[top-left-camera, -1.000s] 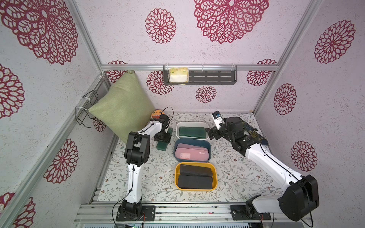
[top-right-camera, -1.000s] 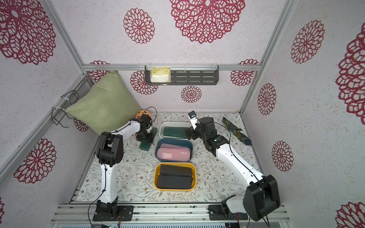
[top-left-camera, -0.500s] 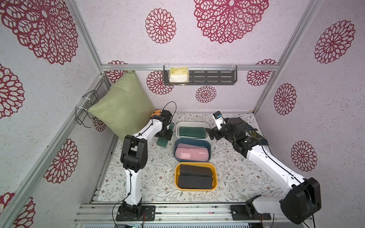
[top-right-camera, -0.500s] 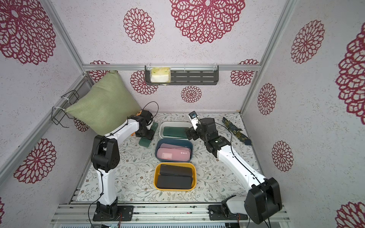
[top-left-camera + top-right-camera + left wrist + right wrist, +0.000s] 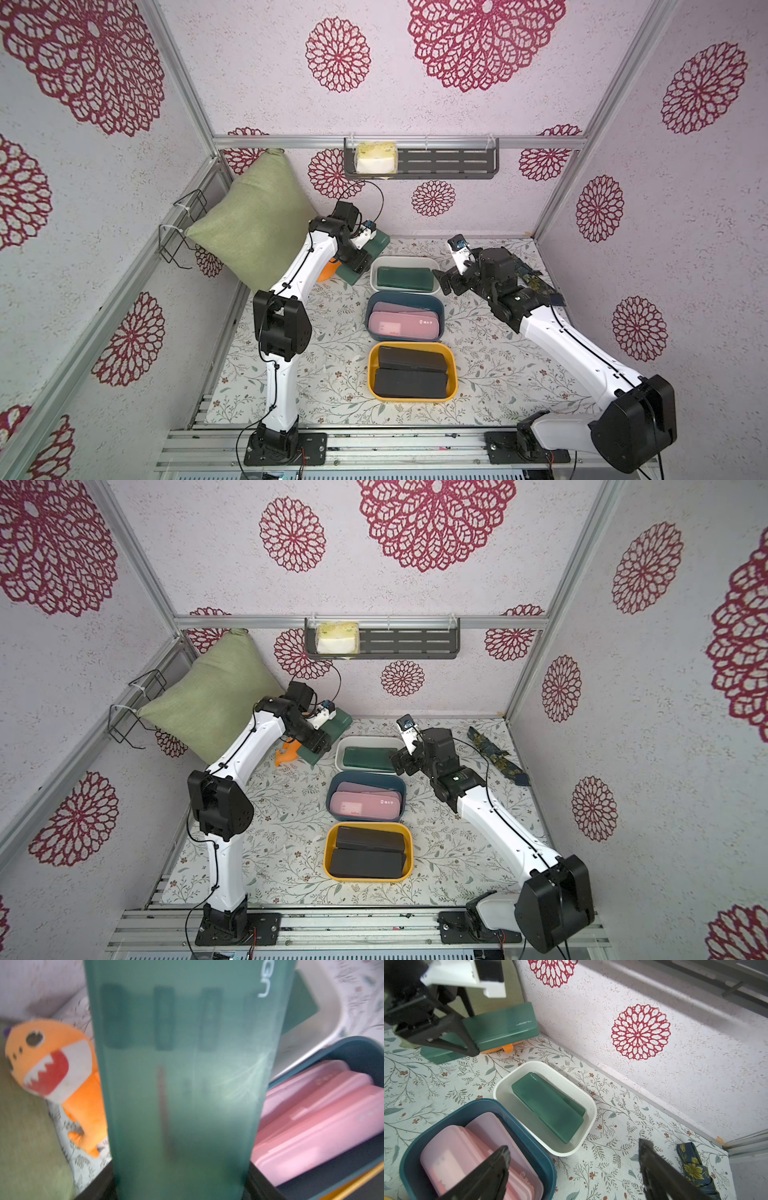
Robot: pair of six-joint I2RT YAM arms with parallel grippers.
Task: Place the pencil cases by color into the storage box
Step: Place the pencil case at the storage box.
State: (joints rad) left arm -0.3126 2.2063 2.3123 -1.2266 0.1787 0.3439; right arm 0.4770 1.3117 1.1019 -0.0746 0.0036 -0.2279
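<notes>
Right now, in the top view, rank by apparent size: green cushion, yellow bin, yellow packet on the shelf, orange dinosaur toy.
1. green cushion
2. yellow bin
3. yellow packet
4. orange dinosaur toy, mostly hidden, so its place is unsure.

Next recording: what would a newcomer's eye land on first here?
Three bins in a row mid-table, sorted by colour: the white bin at the back holds green cases, the blue bin pink cases, the yellow bin, nearest, black cases. Back left by the pillow, the left gripper holds a third green case next to an orange dinosaur toy.
</notes>
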